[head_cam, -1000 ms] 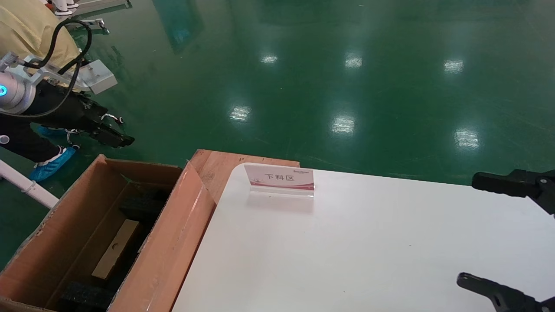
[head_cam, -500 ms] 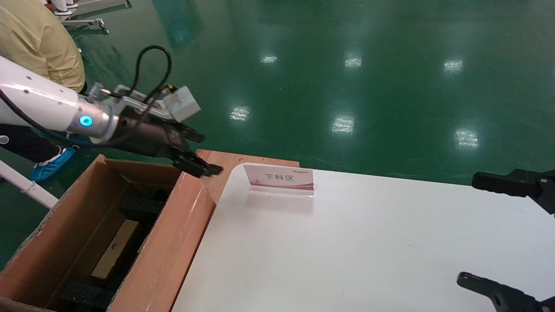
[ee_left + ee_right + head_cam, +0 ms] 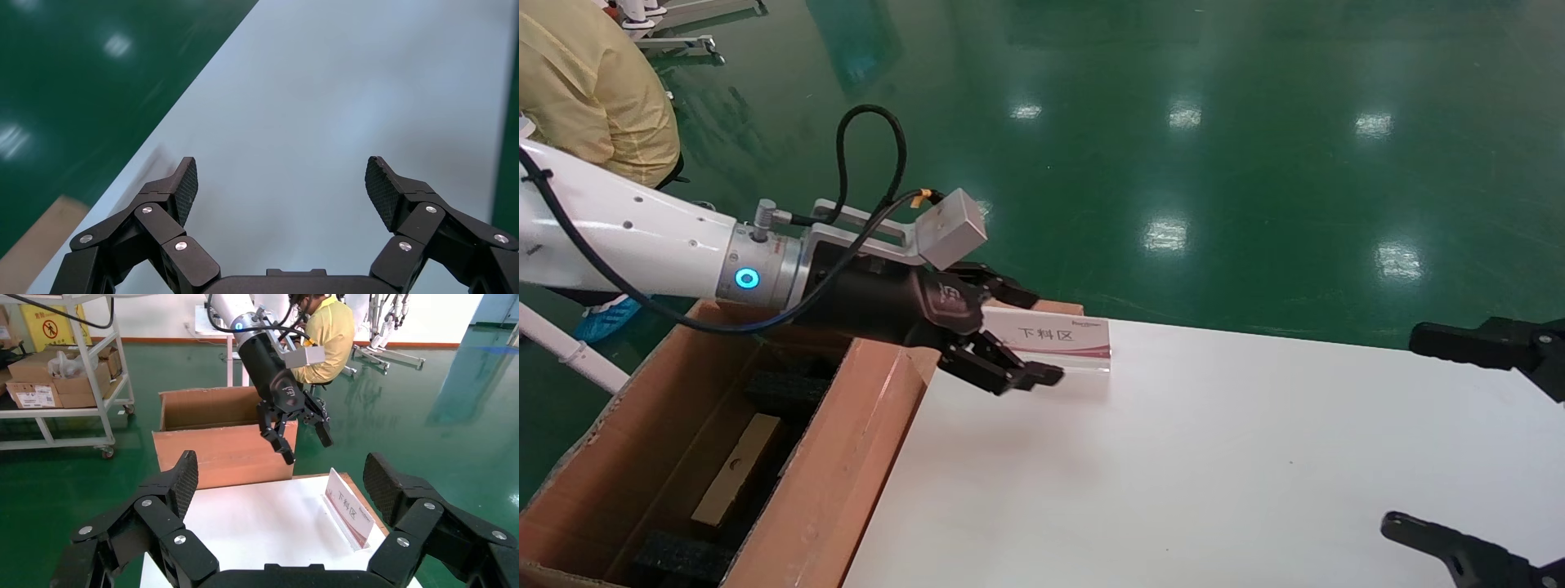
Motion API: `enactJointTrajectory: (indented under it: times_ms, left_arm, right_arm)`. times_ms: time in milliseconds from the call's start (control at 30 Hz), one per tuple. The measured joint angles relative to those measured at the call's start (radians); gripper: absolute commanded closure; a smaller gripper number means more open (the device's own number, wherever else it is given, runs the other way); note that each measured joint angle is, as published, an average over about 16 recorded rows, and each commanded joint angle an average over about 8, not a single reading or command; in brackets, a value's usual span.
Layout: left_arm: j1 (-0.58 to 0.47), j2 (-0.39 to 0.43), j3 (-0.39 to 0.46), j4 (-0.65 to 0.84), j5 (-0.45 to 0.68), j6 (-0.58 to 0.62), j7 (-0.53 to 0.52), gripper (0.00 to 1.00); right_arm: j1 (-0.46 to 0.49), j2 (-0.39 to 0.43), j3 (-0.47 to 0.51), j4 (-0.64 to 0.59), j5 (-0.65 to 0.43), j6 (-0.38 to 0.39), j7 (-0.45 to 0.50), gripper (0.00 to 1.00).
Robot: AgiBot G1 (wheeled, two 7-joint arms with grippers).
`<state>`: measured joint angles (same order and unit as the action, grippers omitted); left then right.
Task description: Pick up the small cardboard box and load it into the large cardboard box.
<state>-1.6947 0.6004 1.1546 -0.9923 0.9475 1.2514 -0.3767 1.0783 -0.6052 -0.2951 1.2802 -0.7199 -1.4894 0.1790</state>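
The flat brown small cardboard box (image 3: 738,467) lies inside the large brown corrugated carton (image 3: 846,457) among black foam blocks (image 3: 784,390); the empty left end effector (image 3: 1021,339) gapes wide over the white desk (image 3: 1214,457); the right end effector (image 3: 280,490) is also wide.

A white table (image 3: 1214,457) carries only a small label stand (image 3: 1065,341) near its far edge.

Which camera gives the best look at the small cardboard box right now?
The head view: the small cardboard box lies inside the large cardboard box, between black foam blocks. The right wrist view shows only the carton's outside and part of its inner walls; the left wrist view shows neither.
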Motion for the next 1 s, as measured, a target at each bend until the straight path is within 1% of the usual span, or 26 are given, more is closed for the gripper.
enactJointTrajectory:
  times_ms: [733, 867, 1000]
  left_arm:
    - [0.476, 0.008, -0.671, -0.224, -0.166, 0.187, 0.145, 0.0]
    - [0.544, 0.009, -0.767, -0.256, -0.19, 0.214, 0.166, 0.0]
    - [0.59, 0.01, -0.833, -0.278, -0.207, 0.233, 0.18, 0.0]
  right_arm:
    - [-0.002, -0.003, 0.008, 0.002, -0.006, -0.003, 0.005, 0.0]
    - [-0.002, -0.004, 0.01, 0.002, -0.007, -0.004, 0.005, 0.0]
    - [-0.003, -0.004, 0.011, 0.003, -0.008, -0.004, 0.006, 0.0]
